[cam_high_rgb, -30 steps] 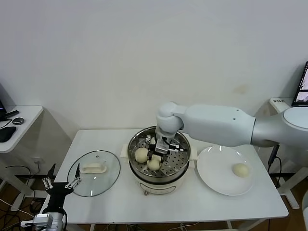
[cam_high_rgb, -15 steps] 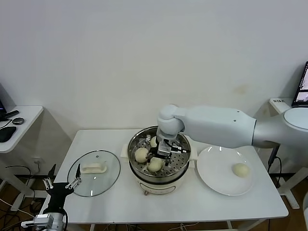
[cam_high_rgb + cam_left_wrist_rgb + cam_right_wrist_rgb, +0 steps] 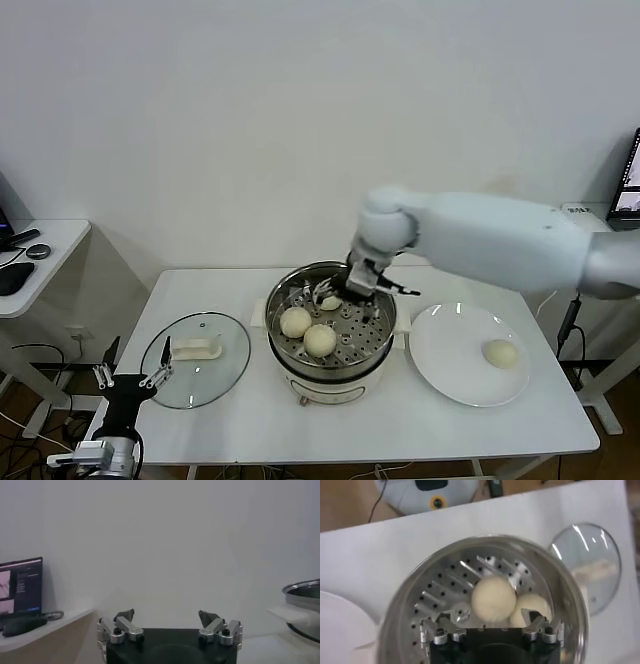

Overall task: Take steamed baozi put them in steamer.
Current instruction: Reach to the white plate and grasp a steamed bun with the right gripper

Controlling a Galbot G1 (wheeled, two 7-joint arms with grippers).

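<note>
The steamer (image 3: pixel 331 372) stands mid-table, its perforated tray (image 3: pixel 440 587) showing. Two steamed baozi lie side by side in it: one (image 3: pixel 295 321) (image 3: pixel 493 599) and another (image 3: pixel 320 340) (image 3: pixel 534 606) touching it. A further pale shape (image 3: pixel 330 302) shows partly beneath the right gripper; I cannot tell what it is. One more baozi (image 3: pixel 500 352) rests on the white plate (image 3: pixel 450 345). My right gripper (image 3: pixel 352 288) (image 3: pixel 492 616) hangs open and empty above the steamer's far side, clear of the buns. My left gripper (image 3: pixel 130 378) (image 3: pixel 167 615) is parked open at the table's front left corner.
A glass lid (image 3: pixel 222 375) with a white handle (image 3: pixel 195 349) lies on the table left of the steamer. A small side table (image 3: pixel 45 250) stands at far left. A laptop (image 3: pixel 628 185) sits at the right edge. The wall is close behind.
My right gripper opened and left the baozi it held in the steamer beside the other one. It then rose and drew back toward the right. The left arm stayed put.
</note>
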